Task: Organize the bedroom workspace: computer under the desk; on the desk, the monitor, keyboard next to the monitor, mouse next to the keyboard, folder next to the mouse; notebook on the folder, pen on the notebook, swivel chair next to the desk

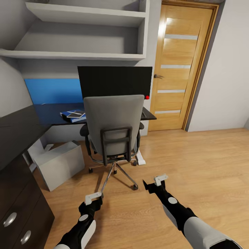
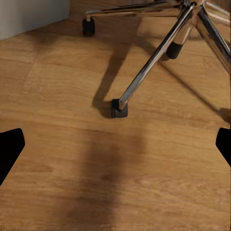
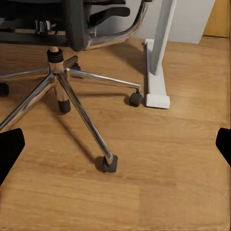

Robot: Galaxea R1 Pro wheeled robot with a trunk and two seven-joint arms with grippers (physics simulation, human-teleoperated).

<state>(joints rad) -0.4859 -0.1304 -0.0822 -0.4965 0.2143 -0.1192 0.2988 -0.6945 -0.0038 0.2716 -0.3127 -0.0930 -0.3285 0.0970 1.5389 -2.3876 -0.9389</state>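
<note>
With both the left gripper (image 1: 94, 197) and right gripper (image 1: 156, 183) spread empty just behind the swivel chair (image 1: 113, 128) at the desk (image 1: 52, 112), a careless push could roll it — casters slip — into the monitor (image 1: 114, 81).

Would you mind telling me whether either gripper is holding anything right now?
Nothing is held: the left gripper and right gripper both hover with open jaws over bare floor.

Grey swivel chair (image 1: 114, 121) with chrome base, black monitor (image 1: 114, 81), blue folder (image 1: 74, 116), honey-wood floor (image 1: 193, 162).

swivel chair (image 2: 159, 53) chrome legs, casters, wood floor (image 2: 72, 159), perhaps spread fingers (image 2: 9, 149)
</note>
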